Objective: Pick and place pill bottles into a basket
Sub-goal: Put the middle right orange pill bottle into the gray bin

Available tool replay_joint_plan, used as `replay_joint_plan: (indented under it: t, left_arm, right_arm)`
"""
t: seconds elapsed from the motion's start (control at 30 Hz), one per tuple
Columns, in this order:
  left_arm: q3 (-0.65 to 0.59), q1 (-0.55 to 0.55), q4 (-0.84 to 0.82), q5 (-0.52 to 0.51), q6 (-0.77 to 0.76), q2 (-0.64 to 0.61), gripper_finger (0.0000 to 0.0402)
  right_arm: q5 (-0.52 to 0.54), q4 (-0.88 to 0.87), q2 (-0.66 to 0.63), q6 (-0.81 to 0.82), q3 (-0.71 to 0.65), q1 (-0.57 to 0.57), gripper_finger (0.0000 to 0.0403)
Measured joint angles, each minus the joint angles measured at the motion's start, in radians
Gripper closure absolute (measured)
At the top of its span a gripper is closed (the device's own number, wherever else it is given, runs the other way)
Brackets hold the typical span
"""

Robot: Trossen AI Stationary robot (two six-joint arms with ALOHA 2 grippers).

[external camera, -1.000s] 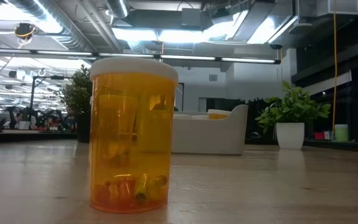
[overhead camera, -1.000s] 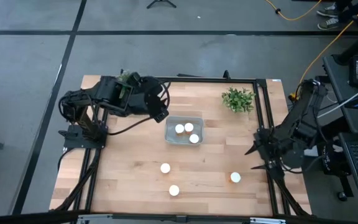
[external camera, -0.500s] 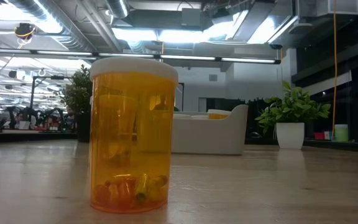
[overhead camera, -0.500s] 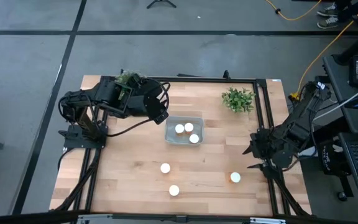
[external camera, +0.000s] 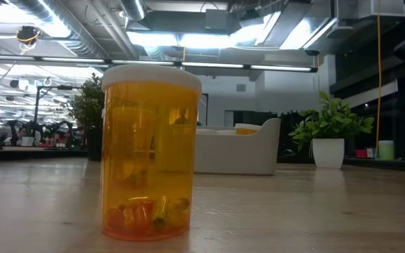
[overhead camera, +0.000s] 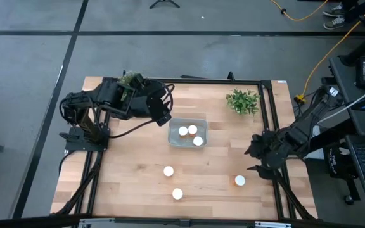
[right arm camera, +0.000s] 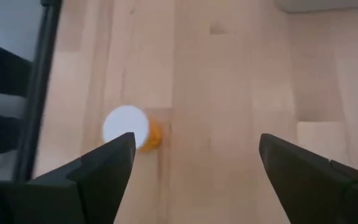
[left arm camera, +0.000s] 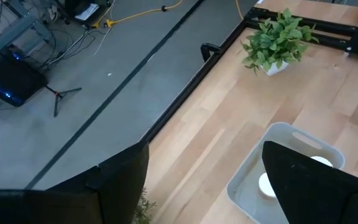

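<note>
The pale basket [overhead camera: 187, 132] stands mid-table and holds three white-capped pill bottles [overhead camera: 192, 130]. Three more bottles stand upright on the wood: one [overhead camera: 168, 171] and another [overhead camera: 177, 194] in the near middle, a third [overhead camera: 239, 180] near the right edge. That third bottle shows in the right wrist view [right arm camera: 131, 129]. My right gripper [overhead camera: 253, 161] is open and empty, just right of and beyond it. My left gripper [overhead camera: 165, 118] is open and empty at the basket's far left corner [left arm camera: 272, 134]. One bottle [external camera: 150, 151] fills the low view.
A small potted plant [overhead camera: 243, 100] stands at the far right of the table, another [overhead camera: 130, 78] at the far left behind my left arm. A black frame rail [overhead camera: 268, 114] runs along the table's right side.
My right gripper has moved toward the table's left edge and a little lower, closing in on the bottle by the right edge. It has stayed open. My left arm has kept still and no bottle has moved.
</note>
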Motion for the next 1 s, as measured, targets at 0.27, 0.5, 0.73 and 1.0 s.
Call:
replay_joint_plan:
  t: [0.27,0.5,0.73,1.0]
  left_arm:
    - [0.000,0.000,0.000,0.035,0.043,0.000,0.0093]
    - [0.000,-0.005,0.000,0.040,-0.033,0.000,0.0093]
    - [0.001,-0.038,0.000,0.033,-0.047,0.022,0.0093]
    - [0.001,-0.040,0.000,0.032,-0.027,0.072,0.0093]
  right_arm:
    - [-0.006,0.006,0.009,-0.219,0.000,-0.034,0.0058]
    - [0.001,0.010,0.008,-0.372,0.000,-0.041,0.0058]
    - [0.001,0.019,0.008,-0.368,0.000,-0.041,0.0058]
    - [-0.013,0.021,0.008,-0.314,0.000,-0.059,0.0058]
